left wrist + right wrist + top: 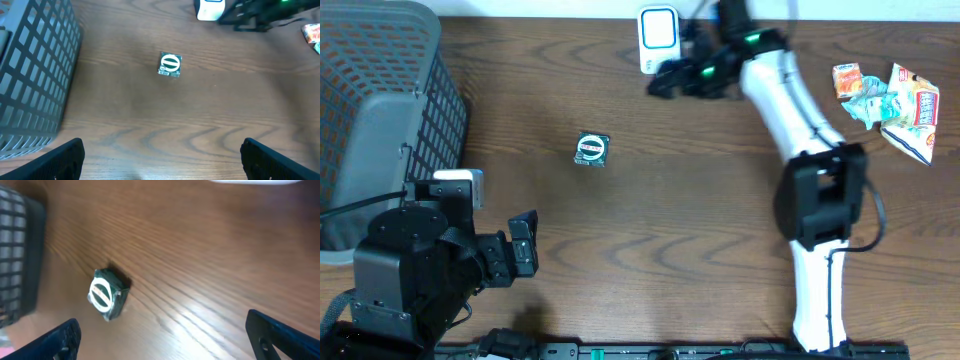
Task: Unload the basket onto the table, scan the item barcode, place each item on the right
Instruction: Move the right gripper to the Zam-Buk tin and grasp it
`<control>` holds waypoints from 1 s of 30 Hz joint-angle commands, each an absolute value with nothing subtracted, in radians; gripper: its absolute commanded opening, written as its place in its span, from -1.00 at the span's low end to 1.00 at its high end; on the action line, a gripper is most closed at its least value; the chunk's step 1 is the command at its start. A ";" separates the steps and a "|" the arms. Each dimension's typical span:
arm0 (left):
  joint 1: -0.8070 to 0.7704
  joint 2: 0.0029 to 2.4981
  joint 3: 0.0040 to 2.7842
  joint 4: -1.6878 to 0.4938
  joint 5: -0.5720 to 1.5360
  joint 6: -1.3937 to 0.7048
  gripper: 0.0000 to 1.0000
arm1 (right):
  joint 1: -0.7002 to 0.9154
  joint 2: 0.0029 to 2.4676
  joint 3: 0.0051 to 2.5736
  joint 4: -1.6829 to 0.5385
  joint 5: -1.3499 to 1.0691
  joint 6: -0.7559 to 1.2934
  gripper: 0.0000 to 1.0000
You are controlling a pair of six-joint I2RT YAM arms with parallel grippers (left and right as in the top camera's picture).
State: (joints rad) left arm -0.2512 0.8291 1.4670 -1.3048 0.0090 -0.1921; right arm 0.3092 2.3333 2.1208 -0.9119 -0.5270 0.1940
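The item, a small dark green packet with a white round label, lies flat on the wooden table left of centre. It shows too in the left wrist view as the packet and in the right wrist view as the packet. A white barcode scanner stands at the table's far edge. My right gripper hovers open just below the scanner, nothing between its fingers. My left gripper stands open near the front left, well short of the packet. No barcode is readable.
A grey mesh basket fills the far left corner. Colourful snack packets lie at the right edge. The right arm stretches across the right half of the table.
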 commanded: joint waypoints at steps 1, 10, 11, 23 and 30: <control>-0.248 0.828 1.476 -1.306 0.007 -0.204 0.96 | 0.407 2.326 2.111 -0.863 -0.295 0.426 0.98; -0.248 0.828 1.476 -1.306 0.007 -0.204 0.95 | 0.609 2.342 2.111 -0.810 -0.096 0.536 0.97; -0.248 0.828 1.476 -1.306 0.007 -0.204 0.96 | 0.622 2.346 2.111 -0.811 -0.064 0.548 0.97; -0.248 0.828 1.476 -1.306 0.007 -0.204 0.96 | 0.772 2.405 2.111 -0.788 0.200 0.684 0.92; -0.248 0.828 1.476 -1.306 0.007 -0.204 0.96 | 0.802 2.472 2.111 -0.780 0.200 0.695 0.97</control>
State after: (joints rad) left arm -0.2512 0.8291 1.4670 -1.3048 0.0093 -0.1921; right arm 0.7914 2.4470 2.1128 -0.7815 0.1711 0.6701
